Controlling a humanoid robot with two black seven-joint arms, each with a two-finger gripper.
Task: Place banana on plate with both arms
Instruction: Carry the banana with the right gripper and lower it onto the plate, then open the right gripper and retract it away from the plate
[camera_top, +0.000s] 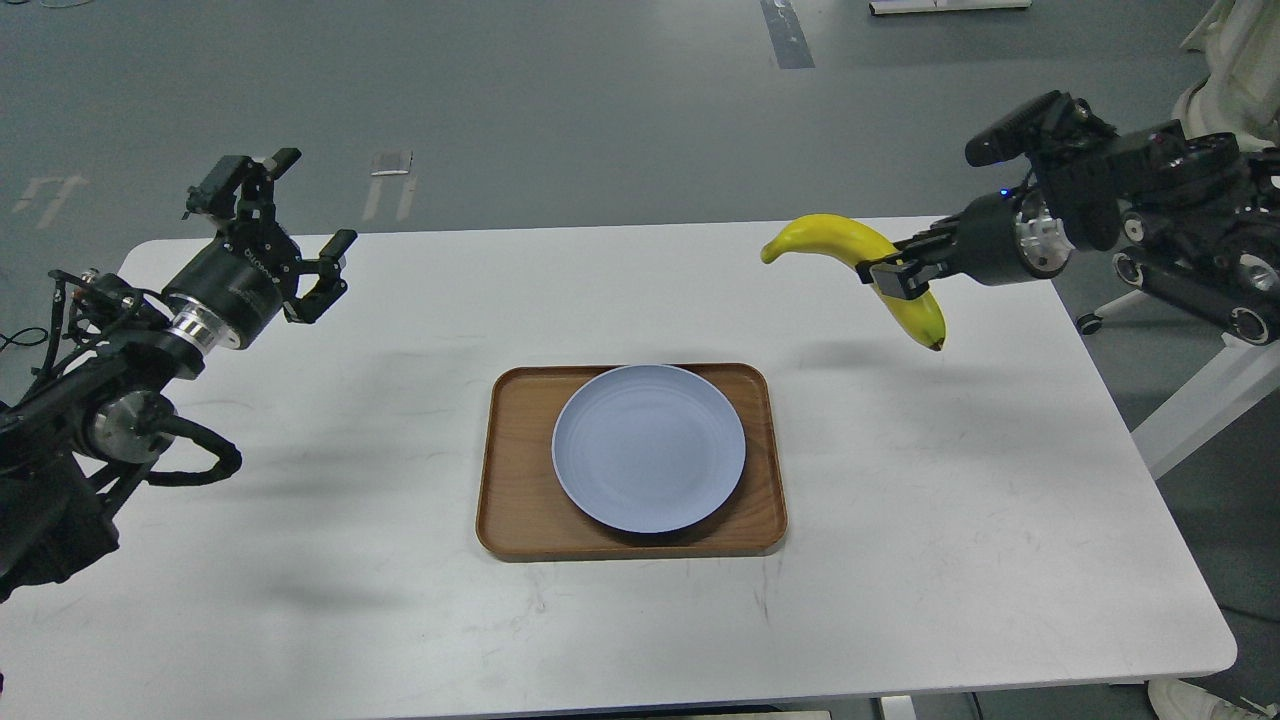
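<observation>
The yellow banana (840, 240) hangs in the air above the table's right side, up and right of the plate, its dark tip pointing down. My right gripper (888, 277) is shut on the banana near its middle and holds it clear of the table. The pale blue plate (649, 447) lies bare on the brown tray (520, 500) at the table's middle. My left gripper (300, 220) is open and empty, raised over the table's far left corner, far from the plate.
The white table (900, 560) ends close beyond the right arm. The banana's shadow falls on the table right of the tray. A second white table and a chair base stand off the far right.
</observation>
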